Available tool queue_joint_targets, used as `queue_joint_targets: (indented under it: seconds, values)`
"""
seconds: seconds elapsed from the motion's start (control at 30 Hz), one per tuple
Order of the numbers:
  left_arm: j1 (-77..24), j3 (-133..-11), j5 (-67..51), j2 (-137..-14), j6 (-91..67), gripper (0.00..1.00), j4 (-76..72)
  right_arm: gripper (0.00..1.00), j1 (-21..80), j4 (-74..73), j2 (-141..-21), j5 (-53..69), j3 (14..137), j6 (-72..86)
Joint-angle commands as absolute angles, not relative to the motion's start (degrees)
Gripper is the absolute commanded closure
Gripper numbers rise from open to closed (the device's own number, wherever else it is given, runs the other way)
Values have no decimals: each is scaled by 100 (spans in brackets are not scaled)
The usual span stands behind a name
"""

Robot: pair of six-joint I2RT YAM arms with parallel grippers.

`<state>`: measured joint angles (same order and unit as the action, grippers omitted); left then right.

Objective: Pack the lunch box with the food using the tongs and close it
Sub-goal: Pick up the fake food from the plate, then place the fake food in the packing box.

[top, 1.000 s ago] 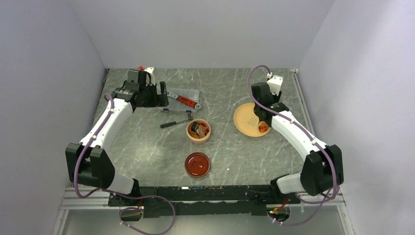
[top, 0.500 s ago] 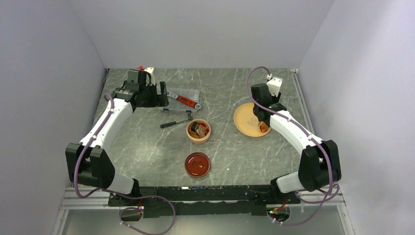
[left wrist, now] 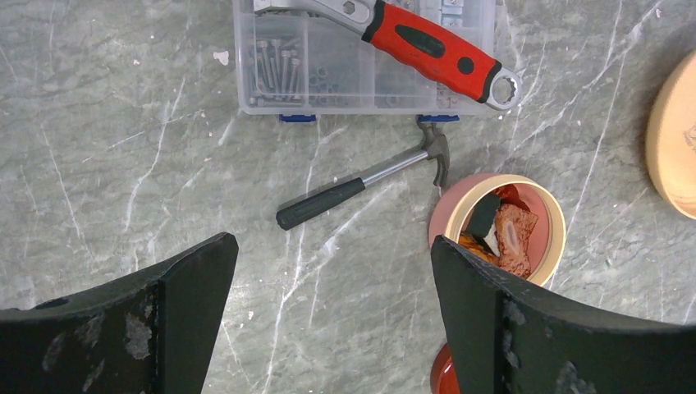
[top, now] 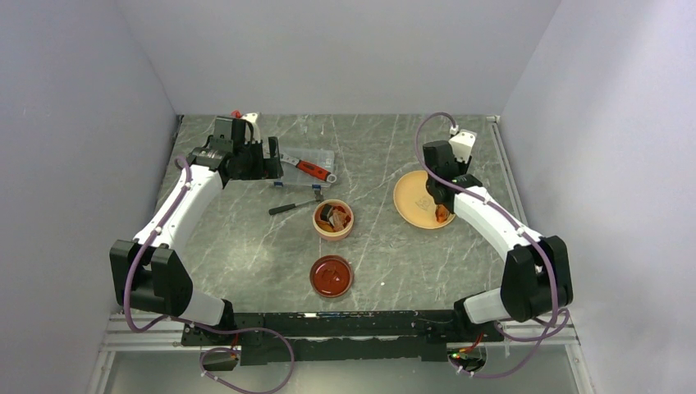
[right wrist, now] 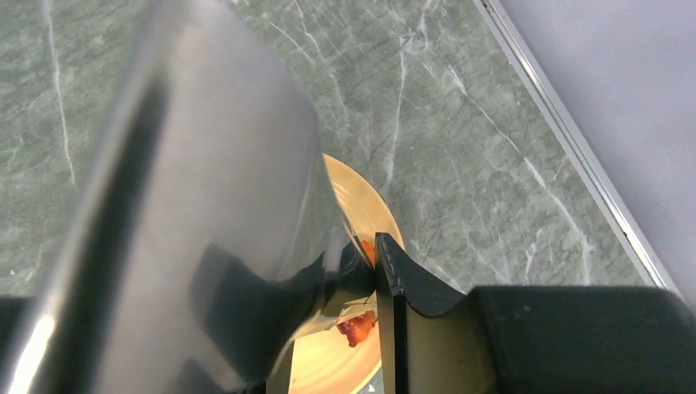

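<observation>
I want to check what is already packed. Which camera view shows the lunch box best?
The left wrist view: the open lunch box is large there, with food visible inside. In the top view the lunch box is small. The right wrist view does not show it.

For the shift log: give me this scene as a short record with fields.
lunch box: open, several food pieces inside
lid: on table, apart from box
plate: orange-red piece on it
tongs: in right gripper, over plate
left gripper: open, empty
clutter: hammer, clear case
</observation>
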<state>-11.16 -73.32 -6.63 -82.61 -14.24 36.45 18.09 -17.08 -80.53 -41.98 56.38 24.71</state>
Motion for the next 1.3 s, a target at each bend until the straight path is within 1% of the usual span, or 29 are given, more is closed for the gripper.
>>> queue_joint_targets:
  seconds: [0.0,0.33,0.43,0.57,0.7,0.9,1.1,1.27]
  values:
    - [-1090,-7357,-677,-8165,-1380,6,3520,74,1802,-1734,-7671,-4081,5632,2557]
    - [-1090,-7355,-666,-8148,-1384,6,3507,77,2074,-1770,-6916,-3603,5875,2205]
    - [-1090,-7348,-660,-8147,-1387,6,3505,78,2433,-1757,-6781,-3412,6040,2035]
    - [-1090,-7339,-654,-8139,-1389,6,3490,78,3246,-1657,-6806,-3240,6343,1778]
    - [-1090,-7340,-655,-8134,-1396,6,3481,78,4059,-1642,-7168,-3107,6815,1630]
    - [-1090,-7339,-665,-8156,-1397,6,3489,78,5098,-1337,-8055,-3038,7494,1171]
    - [-1090,-7339,-654,-8147,-1387,6,3505,78,5636,-1357,-8976,-3222,8147,865]
    - [-1090,-7358,-676,-8143,-1389,6,3507,77,5922,-1343,-9407,-3365,8335,659]
